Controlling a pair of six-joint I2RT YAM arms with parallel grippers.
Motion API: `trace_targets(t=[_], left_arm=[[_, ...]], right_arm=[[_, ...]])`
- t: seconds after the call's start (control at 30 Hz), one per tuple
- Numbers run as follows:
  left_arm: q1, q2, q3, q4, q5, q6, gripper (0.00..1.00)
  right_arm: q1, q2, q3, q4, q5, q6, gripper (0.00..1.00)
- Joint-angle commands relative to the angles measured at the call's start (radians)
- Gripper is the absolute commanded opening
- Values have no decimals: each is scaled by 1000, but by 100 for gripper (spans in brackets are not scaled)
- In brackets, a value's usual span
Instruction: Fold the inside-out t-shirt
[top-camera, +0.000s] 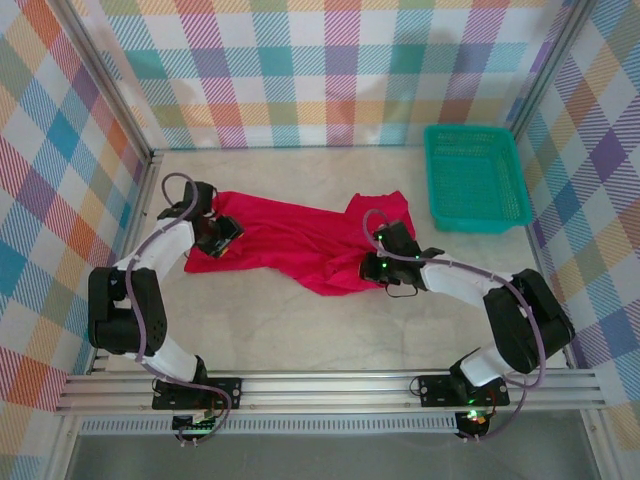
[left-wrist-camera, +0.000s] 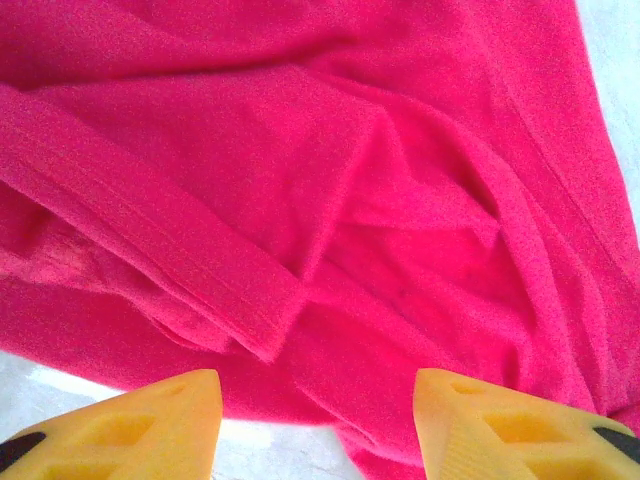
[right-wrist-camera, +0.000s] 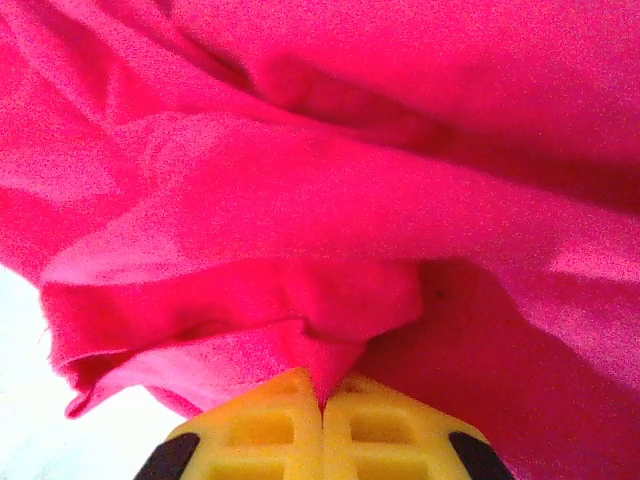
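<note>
The inside-out t-shirt (top-camera: 300, 240) is lying crumpled on the worktop (top-camera: 330, 330), stretching across its middle from near the left edge toward the centre-right and sitting a little closer to the far edge than to the near one. Its red cloth is bunching into loose folds, and no white tag is showing.

The left tool (top-camera: 222, 244) is hanging over the left end of the shirt. In the left wrist view, the left tool (left-wrist-camera: 310, 400) is holding its jaws well apart, with the two yellow fingers (left-wrist-camera: 160, 420) standing on either side of the shirt's near edge and nothing between them. A stitched hem band (left-wrist-camera: 150, 250) is running diagonally across the cloth just beyond them, and pale worktop is peeking out beneath the shirt's edge.

The right tool (top-camera: 372, 264) is sitting at the right end of the shirt. In the right wrist view, the right tool (right-wrist-camera: 322, 400) is pressing its yellow fingers (right-wrist-camera: 260, 425) together on a small fold of the red cloth, which is disappearing into the seam between them. The cloth around the pinch is gathering into thick rolls.

A teal basket (top-camera: 478, 180) is standing at the far right corner of the worktop, apart from the shirt.
</note>
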Motion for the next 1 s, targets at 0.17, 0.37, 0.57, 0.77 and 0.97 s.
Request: trace_targets(t=[0.17, 0.37, 0.57, 0.77, 0.97], left_arm=[[67, 22, 18, -59, -35, 43, 58], [68, 31, 11, -41, -49, 38, 58], [68, 44, 23, -64, -83, 55, 57], [59, 60, 5, -16, -3, 35, 53], [-6, 75, -24, 14, 14, 20, 53]], right_arm=[[-29, -384, 48, -195, 250, -100, 0], [-193, -612, -42, -213, 320, -81, 0], [-340, -585, -40, -260, 279, -18, 0], [-344, -530, -21, -224, 219, -13, 0], [-344, -507, -18, -206, 197, -10, 0]])
